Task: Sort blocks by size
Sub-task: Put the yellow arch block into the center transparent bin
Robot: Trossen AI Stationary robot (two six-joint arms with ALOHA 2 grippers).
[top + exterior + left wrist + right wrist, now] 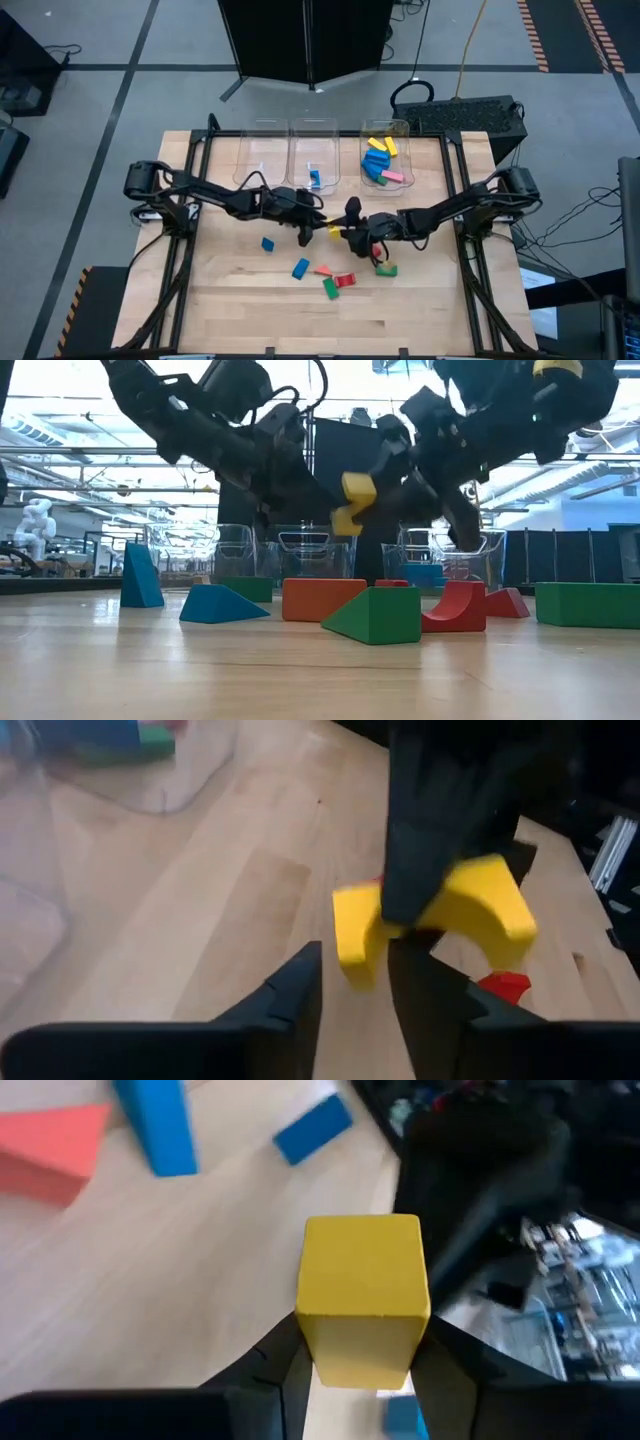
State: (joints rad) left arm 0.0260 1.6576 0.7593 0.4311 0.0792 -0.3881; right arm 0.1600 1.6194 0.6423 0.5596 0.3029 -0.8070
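A yellow arched block (333,232) hangs over the table's middle, between my two grippers. My right gripper (362,1365) is shut on it and comes from the right. My left gripper (355,970) comes from the left and is open. Its two fingers stand on either side of one leg of the arch (357,935); I cannot tell whether they touch it. Loose blocks lie on the table below: blue (267,243), blue (300,268), pink (323,270), green (330,288), red (345,280), green (386,269). My right gripper pinches the yellow arched block between its two fingers, on its two flat side faces (365,1355). In the left wrist view a finger (440,830) lies across the arch's middle. The block is lifted clear of the table, as the low view (350,502) shows.
Three clear bins stand in a row at the far edge. The left one (262,150) shows little, the middle one (313,150) holds a blue block (314,178), and the right one (385,130) holds several blocks. There is bare wood near the front edge (300,325).
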